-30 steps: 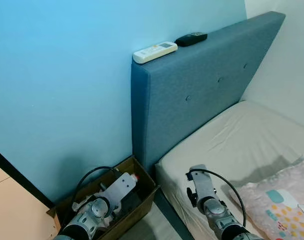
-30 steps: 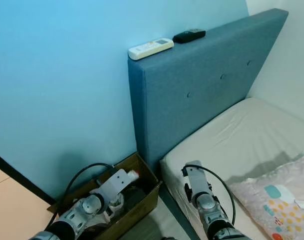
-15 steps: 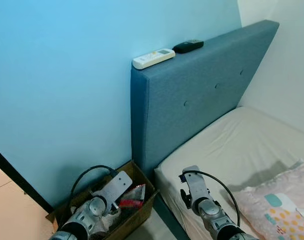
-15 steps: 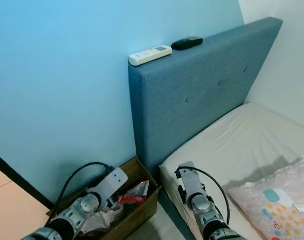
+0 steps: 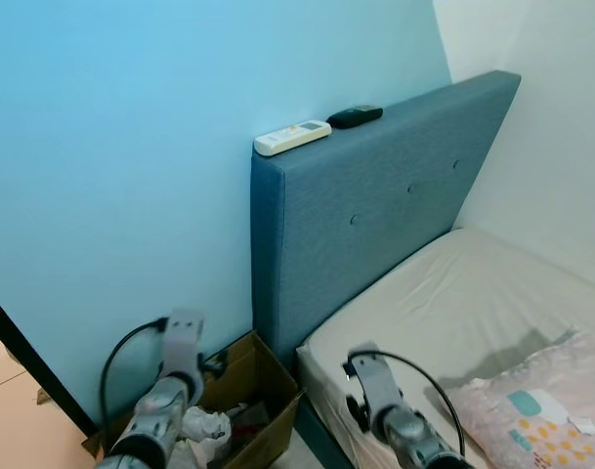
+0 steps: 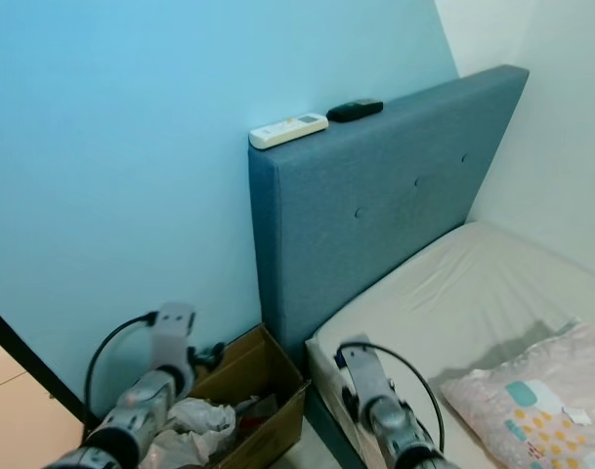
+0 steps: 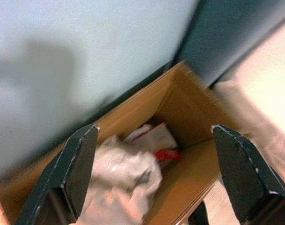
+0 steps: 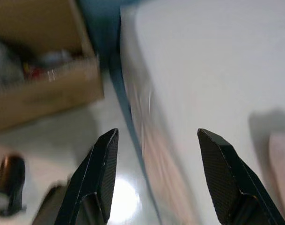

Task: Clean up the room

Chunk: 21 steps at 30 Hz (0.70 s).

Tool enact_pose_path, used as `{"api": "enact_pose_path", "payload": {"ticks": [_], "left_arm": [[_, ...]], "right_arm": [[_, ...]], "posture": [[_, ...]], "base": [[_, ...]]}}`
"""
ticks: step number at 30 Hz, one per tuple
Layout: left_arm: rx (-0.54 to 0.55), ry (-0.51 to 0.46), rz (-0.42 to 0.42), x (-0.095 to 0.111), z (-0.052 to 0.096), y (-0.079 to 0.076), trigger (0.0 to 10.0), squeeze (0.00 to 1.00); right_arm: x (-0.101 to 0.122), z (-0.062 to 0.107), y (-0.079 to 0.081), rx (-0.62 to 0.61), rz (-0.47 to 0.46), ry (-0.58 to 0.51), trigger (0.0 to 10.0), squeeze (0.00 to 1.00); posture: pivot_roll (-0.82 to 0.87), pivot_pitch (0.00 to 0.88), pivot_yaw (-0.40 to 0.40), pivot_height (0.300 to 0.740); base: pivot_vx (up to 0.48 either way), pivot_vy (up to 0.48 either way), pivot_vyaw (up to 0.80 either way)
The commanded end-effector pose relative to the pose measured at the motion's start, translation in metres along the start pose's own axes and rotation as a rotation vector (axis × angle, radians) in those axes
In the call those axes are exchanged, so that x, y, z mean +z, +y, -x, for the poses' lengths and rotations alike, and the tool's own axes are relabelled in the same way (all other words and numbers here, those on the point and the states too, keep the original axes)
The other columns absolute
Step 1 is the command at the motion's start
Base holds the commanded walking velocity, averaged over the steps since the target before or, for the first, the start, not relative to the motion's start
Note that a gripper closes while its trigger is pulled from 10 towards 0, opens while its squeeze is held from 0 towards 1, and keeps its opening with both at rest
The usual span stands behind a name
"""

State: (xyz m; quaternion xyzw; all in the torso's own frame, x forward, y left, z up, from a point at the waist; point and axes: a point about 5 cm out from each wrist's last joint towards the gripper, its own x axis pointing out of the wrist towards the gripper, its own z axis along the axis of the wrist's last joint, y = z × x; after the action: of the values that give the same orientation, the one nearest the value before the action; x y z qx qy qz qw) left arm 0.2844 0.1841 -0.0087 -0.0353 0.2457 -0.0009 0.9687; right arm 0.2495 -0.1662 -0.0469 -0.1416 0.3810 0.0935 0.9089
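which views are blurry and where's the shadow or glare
Left wrist view: soft motion blur over the cardboard box and crumpled paper. Right wrist view: smeared along the mattress edge, with a bright glare spot on the floor. Eye views: fairly sharp; a grey shadow lies on the mattress beside the patterned pillow.

Cardboard box [image 5: 250, 389] w/ crumpled trash [image 7: 128, 173]

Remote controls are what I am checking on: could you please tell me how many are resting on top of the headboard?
2. A white remote lies near the headboard's end closest to the cardboard box, and a black remote lies just beyond it, farther along the top edge. Others could be hidden elsewhere.
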Motion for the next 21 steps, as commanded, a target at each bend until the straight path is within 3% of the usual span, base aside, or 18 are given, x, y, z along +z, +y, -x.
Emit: {"api": "enact_pose_path", "payload": {"ticks": [1,2,5,7,8,16,21], "left_arm": [[0.055,0.051,0.041,-0.014,0.006,0.013,10.0,0.00],[0.055,0.051,0.041,-0.014,0.006,0.013,10.0,0.00],[0.144,0.125,0.110,-0.040,0.020,0.033,10.0,0.00],[0.160,0.151,0.116,-0.049,0.025,0.036,10.0,0.00],[0.181,0.196,0.133,-0.063,0.032,0.040,10.0,0.00],[0.212,0.255,0.204,-0.085,0.045,0.042,10.0,0.00],[0.206,0.288,0.287,-0.101,0.053,0.036,10.0,0.00]], "right_arm": [[-0.009,0.001,0.001,0.006,-0.017,0.038,10.0,0.00],[-0.009,0.001,0.001,0.006,-0.017,0.038,10.0,0.00],[-0.029,0.005,0.005,0.024,0.005,0.105,10.0,0.00],[-0.032,0.006,0.005,0.024,0.002,0.116,10.0,0.00],[-0.037,0.007,0.005,0.020,-0.025,0.135,10.0,0.00],[-0.044,0.009,0.002,0.008,-0.091,0.154,10.0,0.00],[-0.059,0.014,-0.002,-0.019,-0.160,0.199,10.0,0.00]], "posture": [[0.00,0.000,-0.059,0.732],[0.00,0.000,-0.059,0.732],[0.02,0.000,-0.075,0.732],[0.02,0.000,-0.079,0.732],[0.02,0.000,-0.082,0.732],[0.02,0.009,-0.080,0.732],[0.03,0.021,-0.073,0.732]], "base": [[0.000,0.000,0.00],[0.000,0.000,0.00],[0.000,0.000,0.00],[0.000,0.000,0.00],[0.000,0.000,0.00],[0.000,0.000,0.00],[0.000,0.000,0.00]]}}
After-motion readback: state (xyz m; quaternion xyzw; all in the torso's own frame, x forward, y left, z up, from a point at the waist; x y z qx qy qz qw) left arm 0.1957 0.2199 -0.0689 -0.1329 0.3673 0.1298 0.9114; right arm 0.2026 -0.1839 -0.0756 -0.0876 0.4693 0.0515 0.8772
